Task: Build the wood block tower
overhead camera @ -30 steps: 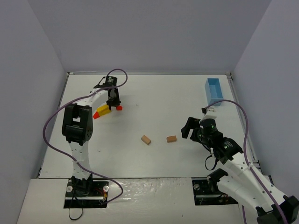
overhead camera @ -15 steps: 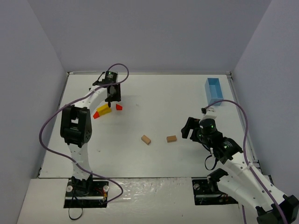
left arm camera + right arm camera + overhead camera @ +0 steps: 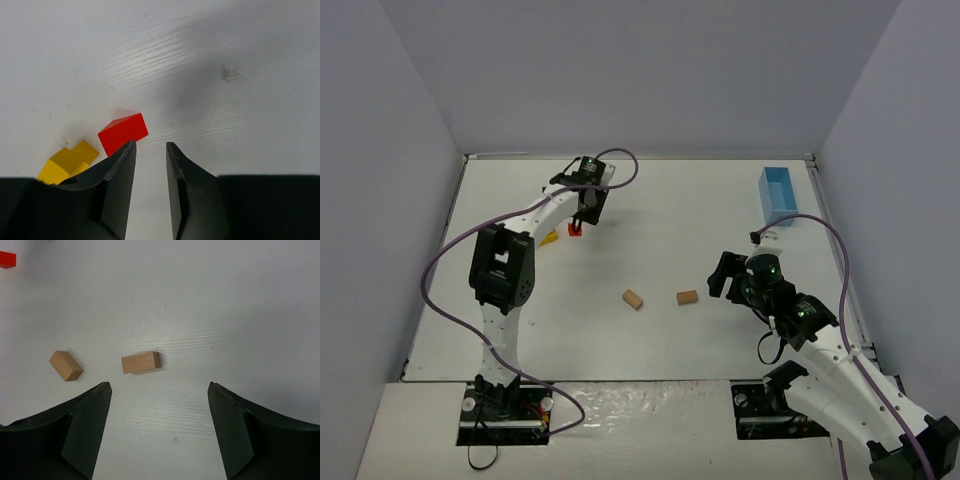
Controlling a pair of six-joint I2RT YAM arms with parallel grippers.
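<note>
Stacking not begun: red wedge, yellow pieces and tan blocks lie unstacked. Left gripper narrow, empty; right gripper wide, empty.

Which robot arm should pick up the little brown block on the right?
Right. The right fingers are wide open, and the tan block lies just ahead, in line with the gap between them. The left fingers are far off at the back of the table, by the red wedge.
</note>
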